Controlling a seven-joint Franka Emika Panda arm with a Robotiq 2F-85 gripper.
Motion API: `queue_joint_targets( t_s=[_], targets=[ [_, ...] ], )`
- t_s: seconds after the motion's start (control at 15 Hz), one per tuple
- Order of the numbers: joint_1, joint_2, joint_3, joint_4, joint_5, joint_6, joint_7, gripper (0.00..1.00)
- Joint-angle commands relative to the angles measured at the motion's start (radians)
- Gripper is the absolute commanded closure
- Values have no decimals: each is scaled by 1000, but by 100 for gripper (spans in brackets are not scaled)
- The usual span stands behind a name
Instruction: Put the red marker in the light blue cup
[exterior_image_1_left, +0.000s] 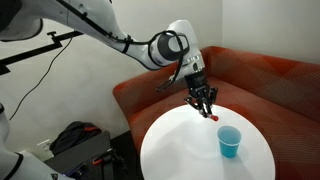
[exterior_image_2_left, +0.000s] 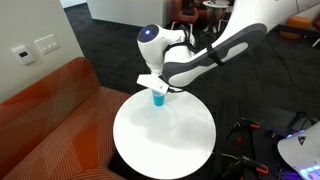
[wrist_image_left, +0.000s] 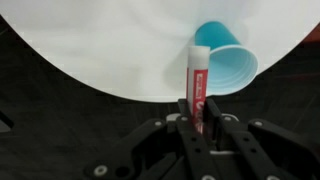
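My gripper (wrist_image_left: 198, 112) is shut on the red marker (wrist_image_left: 198, 82), which sticks out from between the fingers with its paler end forward. In the wrist view the marker's tip overlaps the side of the light blue cup (wrist_image_left: 225, 60). In an exterior view the gripper (exterior_image_1_left: 204, 107) hangs above the far edge of the round white table (exterior_image_1_left: 190, 145), with the marker's red tip (exterior_image_1_left: 213, 116) showing below the fingers, up and to the left of the upright cup (exterior_image_1_left: 230, 141). In an exterior view the cup (exterior_image_2_left: 158, 97) stands just under the gripper (exterior_image_2_left: 157, 85).
A red-orange sofa (exterior_image_1_left: 260, 80) curves behind the table and also shows in an exterior view (exterior_image_2_left: 45, 115). A dark bag (exterior_image_1_left: 75, 140) and stand lie on the floor beside the table. The table's white top (exterior_image_2_left: 170, 135) surrounds the cup.
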Motion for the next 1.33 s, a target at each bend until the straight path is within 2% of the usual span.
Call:
queue_joint_targets(
  t_s=[0.0, 0.47, 0.8, 1.27],
  targets=[
    [18, -16, -35, -17, -133, -58, 216, 95],
    [2, 59, -17, 48, -349, -244, 594, 95],
    [-37, 137, 39, 122, -444, -376, 584, 95],
    [-66, 223, 91, 207, -592, -353, 562, 95]
  ],
)
